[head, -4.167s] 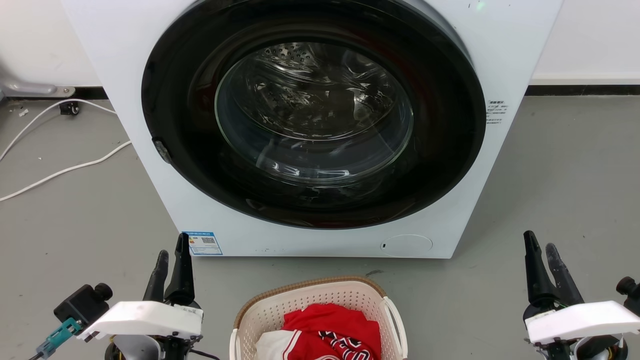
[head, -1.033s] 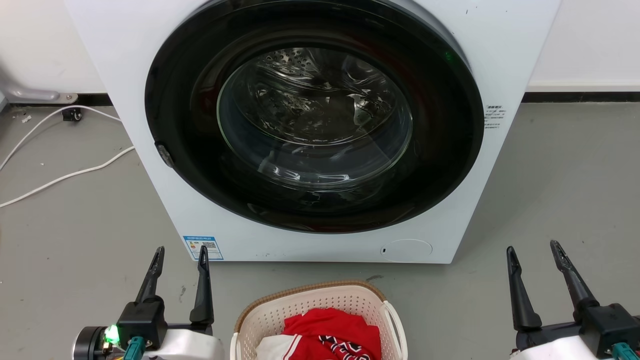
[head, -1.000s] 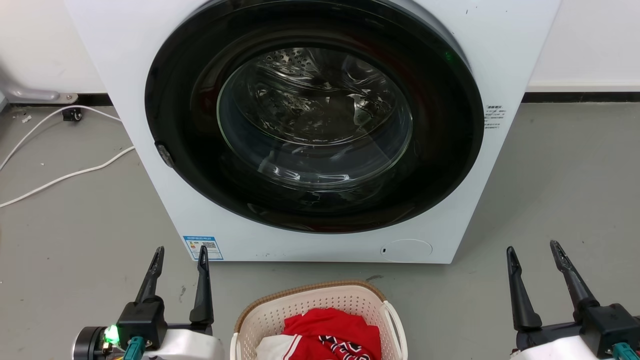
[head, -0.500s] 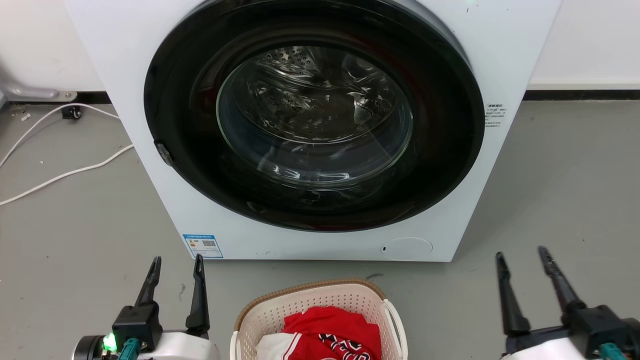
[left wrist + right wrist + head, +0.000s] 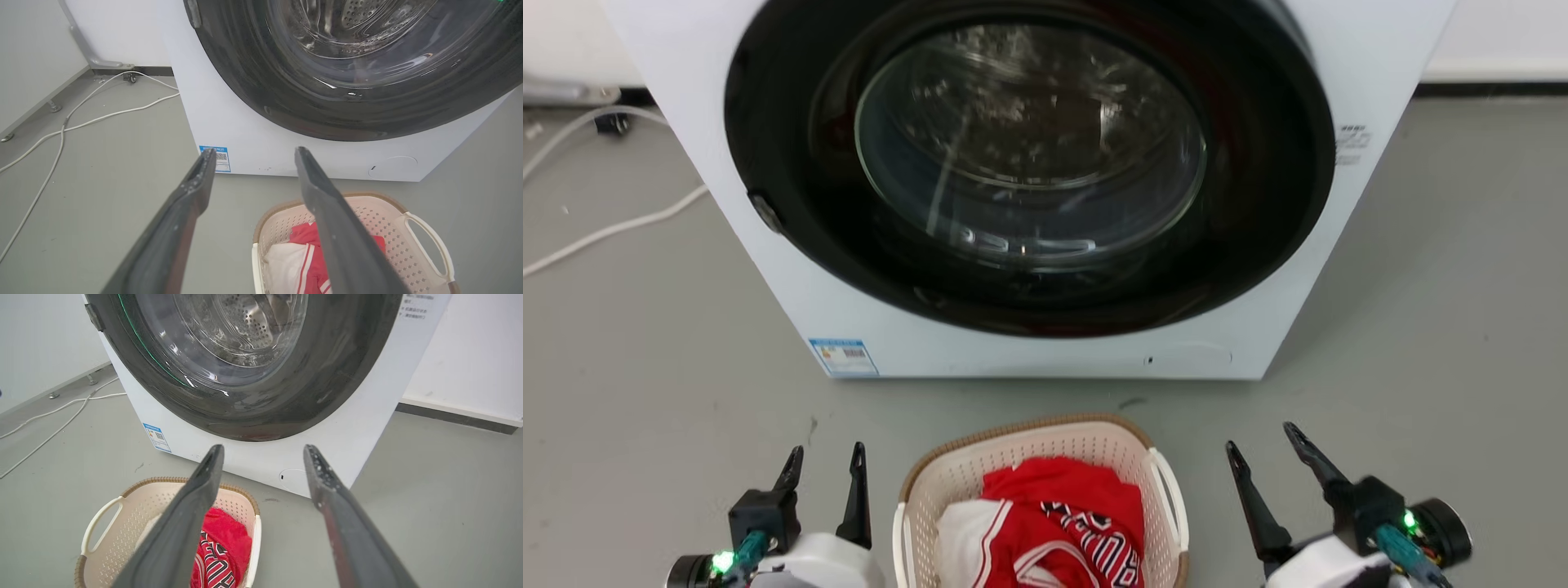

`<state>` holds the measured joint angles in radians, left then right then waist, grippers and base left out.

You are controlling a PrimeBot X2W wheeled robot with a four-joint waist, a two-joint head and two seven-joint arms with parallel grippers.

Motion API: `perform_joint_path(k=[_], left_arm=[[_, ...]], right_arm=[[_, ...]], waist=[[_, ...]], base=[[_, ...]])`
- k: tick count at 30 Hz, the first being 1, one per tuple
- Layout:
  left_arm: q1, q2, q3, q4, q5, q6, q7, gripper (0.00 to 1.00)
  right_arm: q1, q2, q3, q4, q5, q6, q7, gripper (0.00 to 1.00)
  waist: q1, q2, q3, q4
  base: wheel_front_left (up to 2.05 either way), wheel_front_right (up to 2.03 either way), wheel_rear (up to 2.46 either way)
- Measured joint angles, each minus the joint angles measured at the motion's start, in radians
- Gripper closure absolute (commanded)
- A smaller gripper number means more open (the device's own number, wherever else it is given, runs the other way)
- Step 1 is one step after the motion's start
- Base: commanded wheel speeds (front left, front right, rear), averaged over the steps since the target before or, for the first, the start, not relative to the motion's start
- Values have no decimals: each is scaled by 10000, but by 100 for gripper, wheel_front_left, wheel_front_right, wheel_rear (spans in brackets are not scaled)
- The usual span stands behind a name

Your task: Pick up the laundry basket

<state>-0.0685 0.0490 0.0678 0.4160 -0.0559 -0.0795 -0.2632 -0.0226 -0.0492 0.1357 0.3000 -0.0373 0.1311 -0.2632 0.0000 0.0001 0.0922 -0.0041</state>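
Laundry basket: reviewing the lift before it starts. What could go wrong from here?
The left pincer and right pincer sit open beside the laundry basket, off its loop handles; a one-sided grab might tilt it and spill the clothes. The washer stands close behind; a forward swing could bump it.

The laundry basket (image 5: 1021, 445) is cream-white, dotted with rows of small holes, with a brown woven-look rim and white handles. The garment (image 5: 1054, 498) inside is red and white with dark lettering. The washer (image 5: 800, 294) is white with a black door ring. The floor (image 5: 645, 367) is grey. The left pincer (image 5: 827, 449) and right pincer (image 5: 1260, 435) have black fingers.
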Motion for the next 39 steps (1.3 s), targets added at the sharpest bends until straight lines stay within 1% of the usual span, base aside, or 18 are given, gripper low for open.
perform_joint_path(k=[7, 17, 28, 32, 33, 39], left_arm=[[-1090, 38, 35, 1308, -59, -249, 2, 0], [-2590, 194, -138, 3103, 2, -408, 2, 0], [-3827, 257, -466, 4847, 173, -431, 2, 0], [-4166, 263, -479, 5204, 178, -343, 2, 0], [-4380, 261, -510, 5398, 192, -255, 2, 0], [-4830, 278, -485, 5572, 144, -247, 2, 0]], right_arm=[[-1145, -203, 370, 1227, 35, 0, -2, 0], [-2782, -648, 1271, 3212, 593, 0, -2, 0], [-4220, -953, 2031, 5072, 1177, 0, -2, 0], [-4688, -966, 2337, 5703, 1365, 0, -2, 0], [-5002, -976, 2537, 6038, 1522, 0, -2, 0], [-5573, -986, 2807, 6506, 1779, 0, -2, 0]], waist=[[1, 0, 1137, 69], [2, -1, 2894, 195], [2, -1, 4493, 321], [2, -1, 5006, 362], [2, -1, 5353, 395], [1, -1, 6021, 436]], base=[[0, 0, 0], [0, 0, 0], [0, 0, 0], [0, 0, 0], [0, 0, 0], [0, 0, 0]])
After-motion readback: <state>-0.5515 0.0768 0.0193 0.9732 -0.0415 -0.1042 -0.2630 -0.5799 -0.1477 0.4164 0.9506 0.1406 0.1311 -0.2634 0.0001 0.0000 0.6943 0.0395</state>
